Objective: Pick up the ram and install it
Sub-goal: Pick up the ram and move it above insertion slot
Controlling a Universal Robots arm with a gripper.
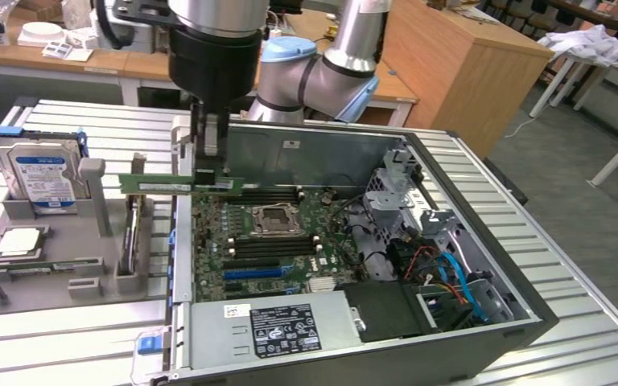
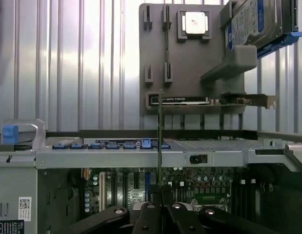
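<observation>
Ram [image 1: 164,186] is hanging clamped in your end effector [image 1: 212,178]. The fingers are pinching it near the end that points to the exterior view's right, so most of the stick is jutting out toward the exterior view's left. It is sitting level in the air, edge down, above the wall of the open computer case [image 1: 534,318] on the exterior view's left, and it is touching nothing but the fingers. In the wrist view you are looking along its edge, so the ram [image 2: 160,141] is showing as 1 thin line rising from the end effector [image 2: 160,209].

Its long axis is running across the exterior view from left to right. As far as I can judge, the dark memory slots [image 1: 271,194] beside the CPU socket [image 1: 277,219] on the motherboard [image 1: 239,229] are running the same way. They are lying lower than the stick and off toward the exterior view's right. By my reading, you are facing an offset along the stick's own length plus a drop in height, not a twist.

The 2nd stick [image 1: 132,233] is standing on edge in the grey holder [image 1: 30,281] on the table [image 1: 62,338], well apart from the 1 you are holding.
</observation>
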